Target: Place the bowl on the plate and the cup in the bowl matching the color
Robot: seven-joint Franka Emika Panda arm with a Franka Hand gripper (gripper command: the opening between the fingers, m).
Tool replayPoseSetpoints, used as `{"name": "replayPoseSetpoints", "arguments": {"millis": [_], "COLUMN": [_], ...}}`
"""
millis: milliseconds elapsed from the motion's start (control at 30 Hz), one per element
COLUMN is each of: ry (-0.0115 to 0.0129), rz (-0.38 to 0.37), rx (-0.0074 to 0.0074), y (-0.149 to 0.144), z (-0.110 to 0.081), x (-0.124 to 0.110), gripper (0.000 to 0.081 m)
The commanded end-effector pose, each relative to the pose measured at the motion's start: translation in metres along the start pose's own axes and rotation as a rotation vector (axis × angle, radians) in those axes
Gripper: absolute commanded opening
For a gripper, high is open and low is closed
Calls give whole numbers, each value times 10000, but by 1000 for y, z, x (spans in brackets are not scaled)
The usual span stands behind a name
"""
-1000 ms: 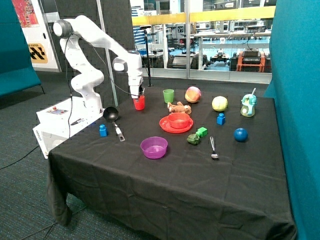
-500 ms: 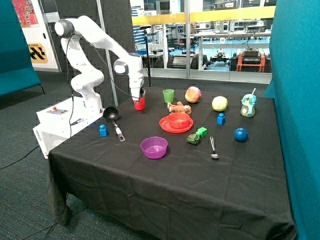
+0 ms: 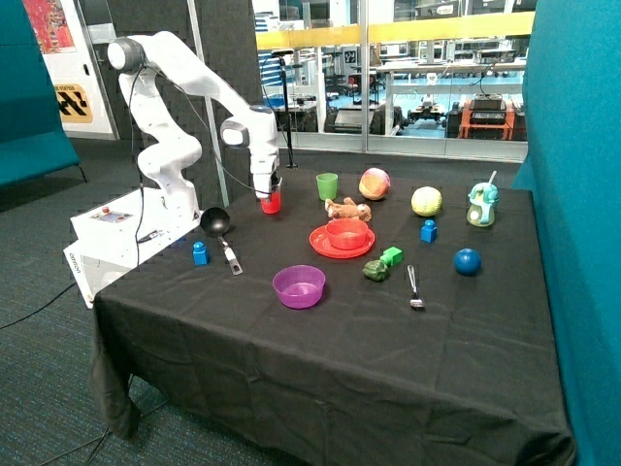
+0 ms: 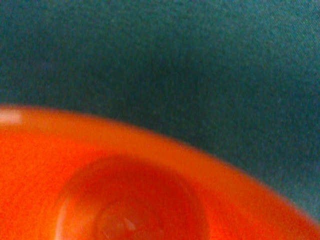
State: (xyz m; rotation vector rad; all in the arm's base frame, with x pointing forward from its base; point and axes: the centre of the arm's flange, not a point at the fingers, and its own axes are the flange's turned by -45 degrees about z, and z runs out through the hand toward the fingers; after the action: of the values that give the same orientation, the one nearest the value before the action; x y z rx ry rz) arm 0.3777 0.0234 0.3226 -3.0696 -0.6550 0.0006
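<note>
Hand (image 3: 269, 187) is closed at the red cup (image 3: 271, 202), which is resting on the surface (image 3: 320, 340). Bowl (image 3: 346, 233) is already sitting on plate (image 3: 323, 244).

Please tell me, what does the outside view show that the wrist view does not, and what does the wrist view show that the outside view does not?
Only the outside view shows the gripper closed at the red cup on the black table, the red bowl already sitting on the red plate, plus the green cup and purple bowl. Only the wrist view looks down into the red cup, showing its inner bottom. Both share the red cup and the dark cloth.
</note>
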Motion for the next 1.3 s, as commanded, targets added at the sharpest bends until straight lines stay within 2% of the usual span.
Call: {"name": "replayPoseSetpoints", "arguments": {"millis": [0,500,1267], "ry": [-2,-3,-2], "rz": [30,-66,165], "rx": [-29,-29,-29], "y": [0,-7,-5], "z": [3,2,-13], "x": [1,6,20], "gripper": [0,0,0]}}
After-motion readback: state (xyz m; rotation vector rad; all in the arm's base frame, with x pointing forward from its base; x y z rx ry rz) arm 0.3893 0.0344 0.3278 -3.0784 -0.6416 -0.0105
